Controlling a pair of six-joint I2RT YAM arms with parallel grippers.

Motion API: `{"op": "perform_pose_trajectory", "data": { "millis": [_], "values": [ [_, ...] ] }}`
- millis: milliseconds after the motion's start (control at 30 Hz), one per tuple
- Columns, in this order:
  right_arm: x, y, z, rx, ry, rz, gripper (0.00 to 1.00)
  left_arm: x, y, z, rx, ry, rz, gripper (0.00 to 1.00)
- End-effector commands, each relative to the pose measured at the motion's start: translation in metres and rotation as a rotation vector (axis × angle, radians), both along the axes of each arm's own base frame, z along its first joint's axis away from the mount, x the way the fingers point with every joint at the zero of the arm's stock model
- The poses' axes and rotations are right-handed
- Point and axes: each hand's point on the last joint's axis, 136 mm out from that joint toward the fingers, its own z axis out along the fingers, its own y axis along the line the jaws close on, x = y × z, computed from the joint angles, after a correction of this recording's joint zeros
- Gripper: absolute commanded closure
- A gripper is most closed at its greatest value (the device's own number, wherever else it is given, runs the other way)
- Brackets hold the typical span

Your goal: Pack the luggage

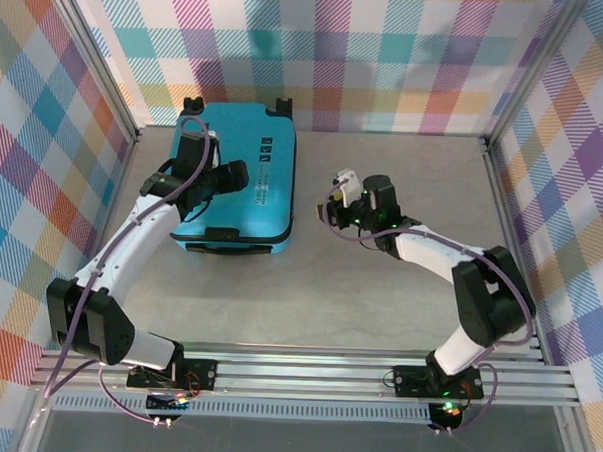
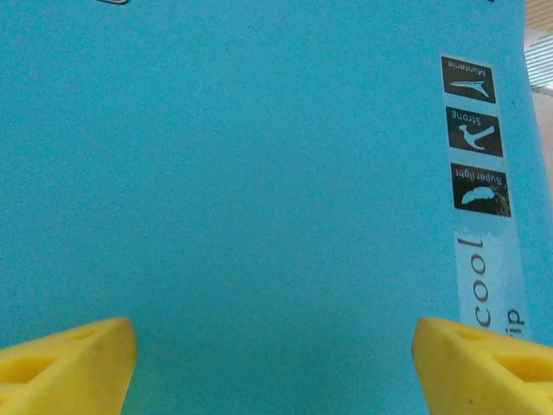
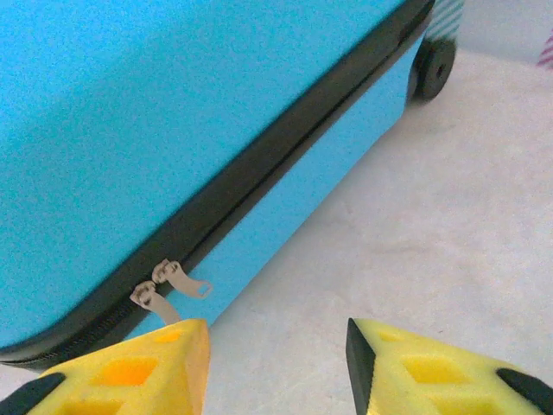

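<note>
Plaid-patterned walls [image 1: 389,50] ringed a pale table [image 1: 378,299] where the luggage [image 1: 267,215], a turquoise hard-shell case, lay flat and shut at the far left, its contents hidden. The left gripper [image 2: 272,337] hovered just above the shell with its yellow fingers [image 2: 69,359] spread wide and holding nothing, black labels [image 2: 473,130] off to one side. Just right of the case, the right gripper [image 3: 276,337] sat low over the tabletop, its jaws parted and empty, near two metal zipper pulls [image 3: 168,285] on the black zipper edge [image 3: 259,164]. A black wheel [image 3: 432,65] showed at the case's far corner.
</note>
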Motion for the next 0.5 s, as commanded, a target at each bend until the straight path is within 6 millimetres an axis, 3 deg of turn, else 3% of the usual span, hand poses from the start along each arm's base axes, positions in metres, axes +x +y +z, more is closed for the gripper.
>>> {"op": "perform_pose_trajectory", "data": {
  "millis": [0, 100, 200, 333, 467],
  "values": [
    [-0.010, -0.007, 0.008, -0.001, 0.019, -0.032, 0.52, -0.012, 0.005, 0.031, 0.019, -0.054, -0.003, 0.16],
    [-0.011, -0.010, 0.015, 0.001, 0.029, -0.051, 0.49, -0.016, 0.023, 0.036, 0.071, -0.065, 0.070, 0.15],
    [-0.008, -0.009, 0.017, 0.016, 0.058, -0.061, 0.41, -0.022, 0.051, 0.042, 0.137, -0.071, 0.173, 0.12],
    [-0.002, 0.007, 0.024, 0.093, 0.131, -0.029, 0.27, -0.014, 0.096, 0.042, 0.069, -0.049, 0.257, 0.10],
    [0.007, 0.025, 0.040, 0.205, 0.190, -0.004, 0.16, -0.004, 0.119, 0.034, 0.064, -0.031, 0.276, 0.06]
  ]
}}
